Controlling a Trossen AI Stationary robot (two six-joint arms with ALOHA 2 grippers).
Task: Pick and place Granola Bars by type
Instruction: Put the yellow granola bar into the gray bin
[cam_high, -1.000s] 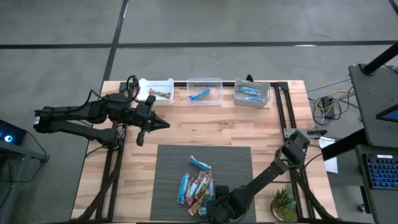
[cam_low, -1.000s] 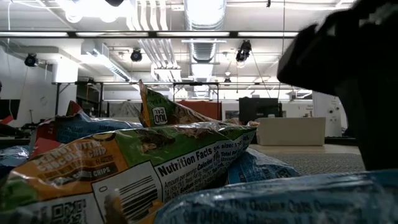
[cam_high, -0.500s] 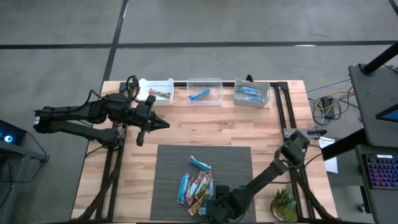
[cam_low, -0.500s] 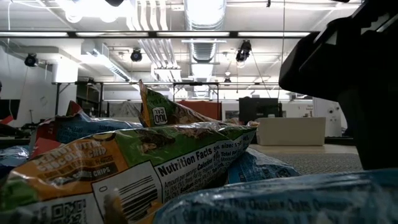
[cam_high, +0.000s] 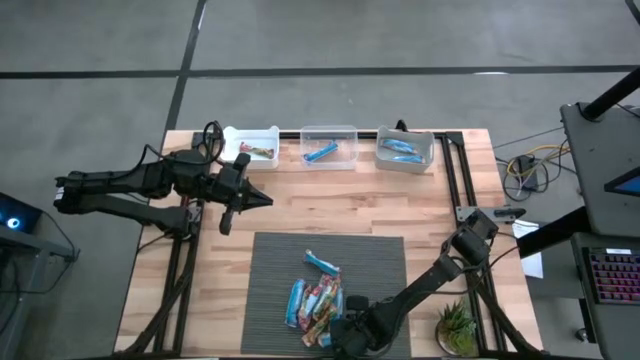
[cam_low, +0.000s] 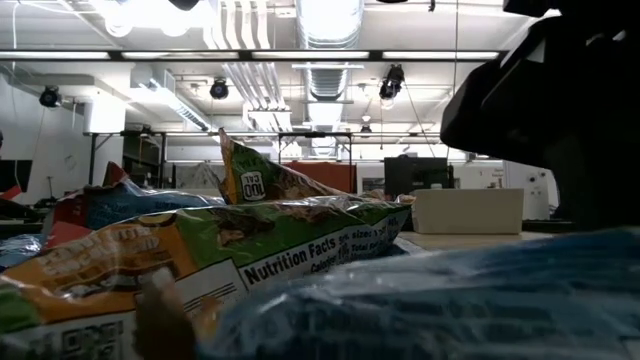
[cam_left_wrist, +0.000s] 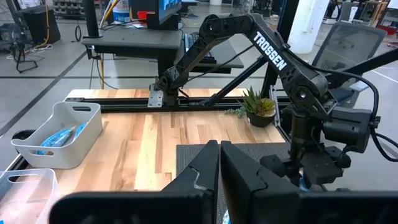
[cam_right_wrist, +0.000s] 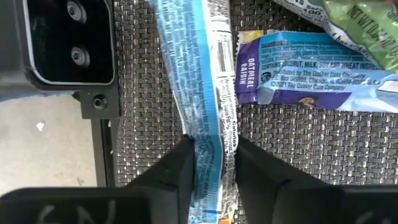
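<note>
Two arms at table. R gripper (cam_right_wrist: 208, 165) down at mat's (cam_high: 380, 260) 6 o'clock edge, fingers (cam_right_wrist: 180, 168) pinching a light-blue granola bar (cam_right_wrist: 199, 93) at pile's (cam_high: 316, 298) 5 o'clock. Oatmeal raisin bar (cam_right_wrist: 311, 78) lies just beside it; green-orange bars (cam_low: 200, 250) heaped near. L gripper (cam_high: 262, 198) hovers at table's 10 o'clock, fingers (cam_left_wrist: 202, 171) pressed together, holding nothing. Three bins (cam_high: 328, 146) along 12 o'clock edge, each w/ bars.

Granola bars, heaped on the grey mat (cam_high: 375, 262)

Most lie in a loose overlapping pile (cam_high: 316, 298) at the mat's near edge, blue wrappers mixed with green-orange ones. One light blue bar (cam_right_wrist: 205, 106) lies flat on the weave, pinched between my right fingers (cam_right_wrist: 177, 171).
</note>
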